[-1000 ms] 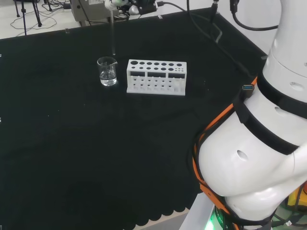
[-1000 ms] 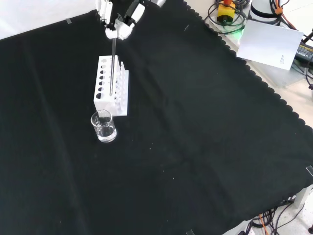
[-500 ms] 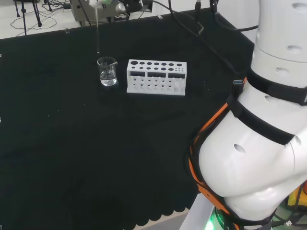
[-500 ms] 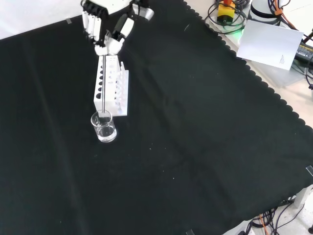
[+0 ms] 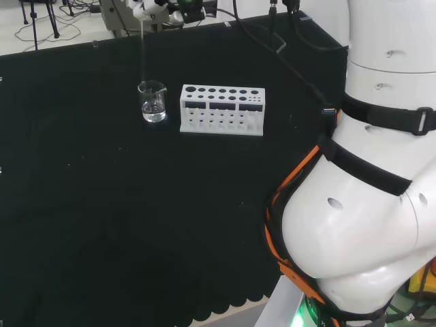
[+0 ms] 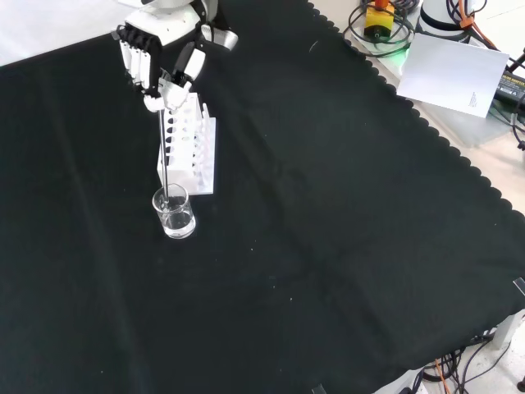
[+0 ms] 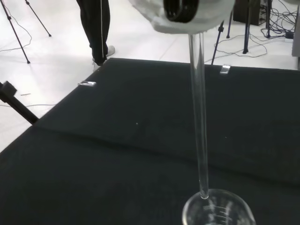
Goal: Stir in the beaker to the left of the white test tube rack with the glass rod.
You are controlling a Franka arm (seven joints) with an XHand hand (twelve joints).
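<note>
One thin, brittle, slippery clear glass rod (image 6: 162, 156), pinched at its top by the black-and-white hand (image 6: 157, 64), hangs above the small clear glass beaker (image 6: 174, 212) left of the white test tube rack (image 5: 222, 110) in the head view.

My hand (image 6: 156, 61) is glossy black and white plastic. The rod (image 7: 198, 122) I hold is clear, smooth glass, as is the beaker (image 6: 174, 212). The rack (image 5: 222, 110) looks matt white plastic; the cloth (image 6: 344, 246) is matt black.
</note>
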